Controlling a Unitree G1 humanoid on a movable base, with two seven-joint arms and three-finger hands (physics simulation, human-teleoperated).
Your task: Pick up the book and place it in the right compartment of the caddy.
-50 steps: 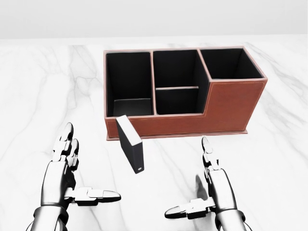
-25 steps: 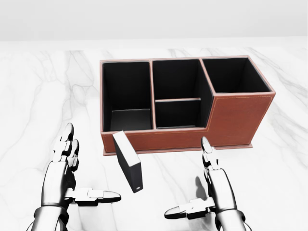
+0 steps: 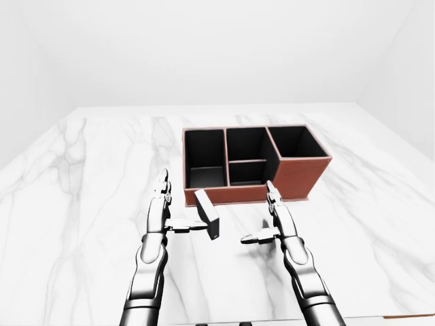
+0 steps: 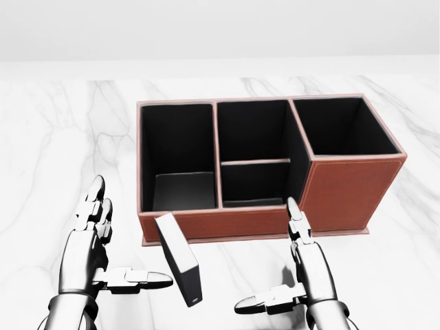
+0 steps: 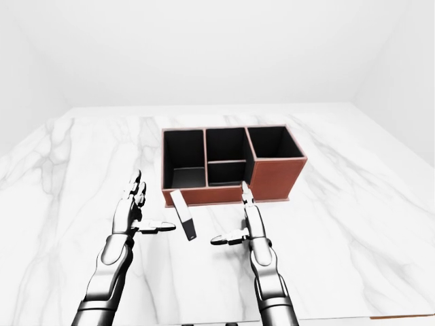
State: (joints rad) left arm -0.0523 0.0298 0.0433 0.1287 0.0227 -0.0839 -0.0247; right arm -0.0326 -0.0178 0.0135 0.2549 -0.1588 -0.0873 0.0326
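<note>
The book [image 4: 180, 260] is a thin dark slab standing on edge on the marble table, just below the caddy's left part in the head view. The brown caddy [image 4: 350, 194] has black insides: a left bin, a split middle, and a taller right compartment [image 4: 347, 127] with nothing visible in it. My left hand [image 4: 130, 234] is open to the left of the book, its thumb pointing at the book without touching. My right hand [image 4: 268, 254] is open to the right of the book, below the caddy's wall. Neither hand holds anything.
The white marble table [image 4: 62, 137] stretches wide on both sides of the caddy. In the left-eye view its near edge [image 3: 401, 316] shows at the bottom right. Plain white walls stand behind the table.
The whole picture has shifted: the camera moved toward the table, so the caddy and book sit lower and larger in the head view. Both hands keep the same open pose.
</note>
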